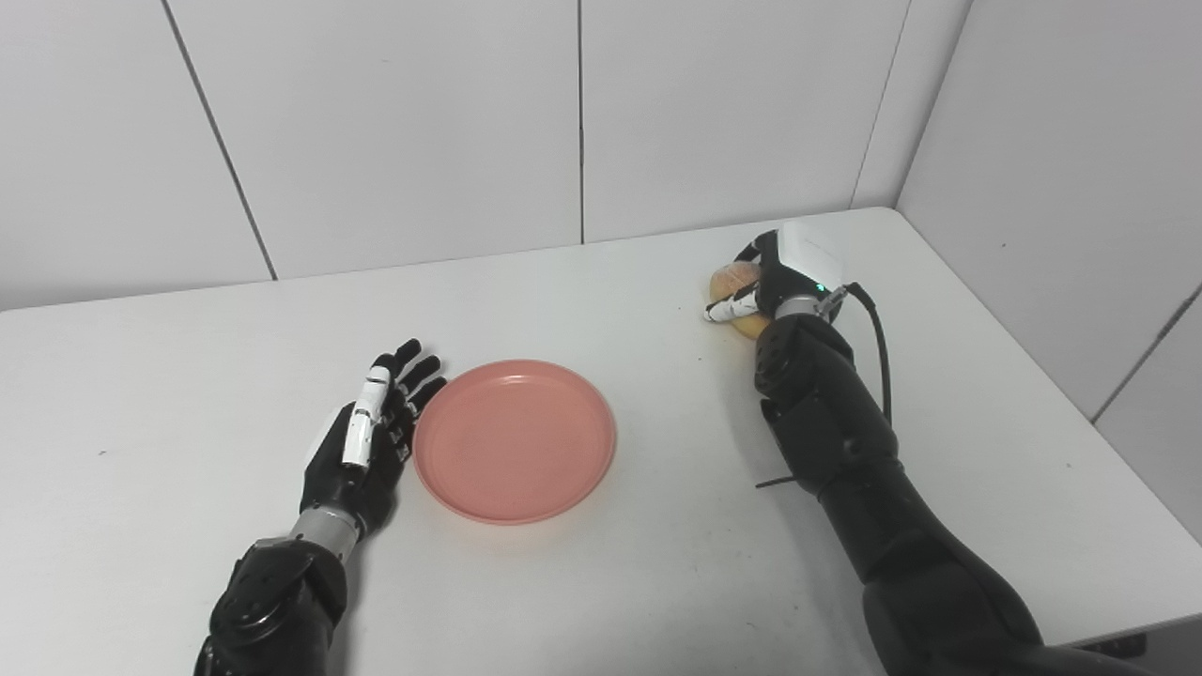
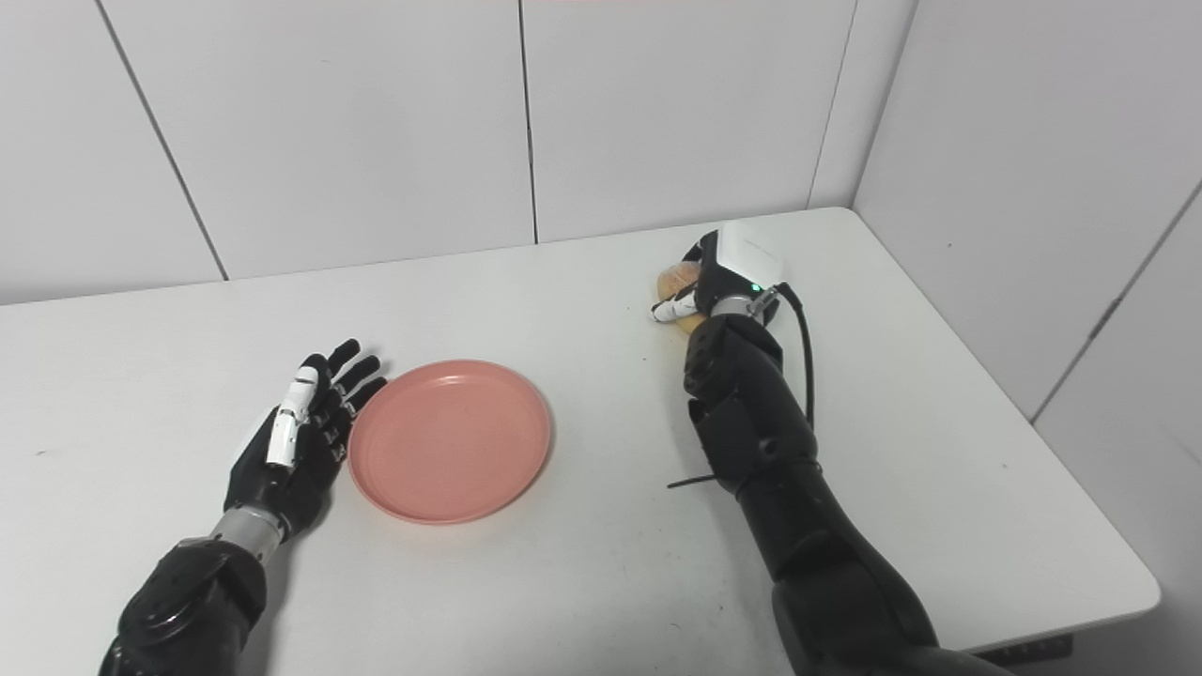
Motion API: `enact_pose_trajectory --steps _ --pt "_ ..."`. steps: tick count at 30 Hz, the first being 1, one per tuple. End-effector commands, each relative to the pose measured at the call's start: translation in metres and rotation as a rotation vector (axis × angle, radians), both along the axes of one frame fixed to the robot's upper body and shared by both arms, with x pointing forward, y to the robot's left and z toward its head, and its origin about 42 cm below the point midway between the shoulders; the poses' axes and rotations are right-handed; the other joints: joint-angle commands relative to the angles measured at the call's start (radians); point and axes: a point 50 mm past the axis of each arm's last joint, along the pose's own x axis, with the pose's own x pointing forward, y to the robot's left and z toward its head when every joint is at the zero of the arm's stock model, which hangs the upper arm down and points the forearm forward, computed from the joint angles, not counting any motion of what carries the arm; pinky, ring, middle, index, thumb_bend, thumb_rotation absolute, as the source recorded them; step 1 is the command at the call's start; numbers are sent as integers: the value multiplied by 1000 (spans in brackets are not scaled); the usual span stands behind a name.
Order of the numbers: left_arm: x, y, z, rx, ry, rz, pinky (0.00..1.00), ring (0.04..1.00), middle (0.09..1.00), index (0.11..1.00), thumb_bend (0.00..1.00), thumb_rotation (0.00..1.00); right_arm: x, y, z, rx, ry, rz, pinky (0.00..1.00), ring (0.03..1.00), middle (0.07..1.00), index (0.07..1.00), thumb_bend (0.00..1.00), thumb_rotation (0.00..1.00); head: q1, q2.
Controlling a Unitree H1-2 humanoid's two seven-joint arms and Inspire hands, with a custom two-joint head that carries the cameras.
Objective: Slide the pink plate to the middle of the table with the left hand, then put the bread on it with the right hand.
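Observation:
The round pink plate [image 1: 515,439] lies flat near the middle of the white table [image 1: 188,357], with nothing on it. My left hand [image 1: 368,434] rests open on the table against the plate's left rim, fingers stretched out and pointing away from me. At the far right my right hand [image 1: 775,278] is curled around the golden-brown bread [image 1: 733,279], fingers wrapped over it. The bread is low at the table surface and mostly hidden by the hand; whether it is lifted I cannot tell.
White panel walls close the table at the back and on the right, close to the bread. The table's right edge [image 2: 1024,413] runs diagonally beside my right arm. A black cable [image 1: 878,338] loops along the right forearm.

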Motion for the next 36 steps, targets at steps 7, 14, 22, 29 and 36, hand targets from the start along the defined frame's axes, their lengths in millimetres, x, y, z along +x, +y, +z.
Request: enact_pose_trajectory --steps 7,14,22,29,36 --pt "-6 -12 -17 34 86 -27 910 909 922 921 341 1000 -17 43 65 -22 -176 181 259 339 427 544 507 3 23 2" --pt "-6 -17 -15 34 89 -23 907 907 916 918 336 1000 -40 94 79 -18 -218 339 314 404 445 542 508 3 51 9" --pt "-6 -24 -16 43 78 -14 900 909 918 922 334 1000 -68 140 79 17 -200 512 333 412 481 489 496 134 92 16" --pt "-5 -31 -15 64 63 10 895 907 917 915 337 1000 -83 167 69 13 -186 618 340 418 486 489 496 134 141 35" --pt "-5 -37 -12 71 51 24 903 909 917 915 334 1000 -94 181 49 4 -149 675 300 388 469 489 497 136 182 53"
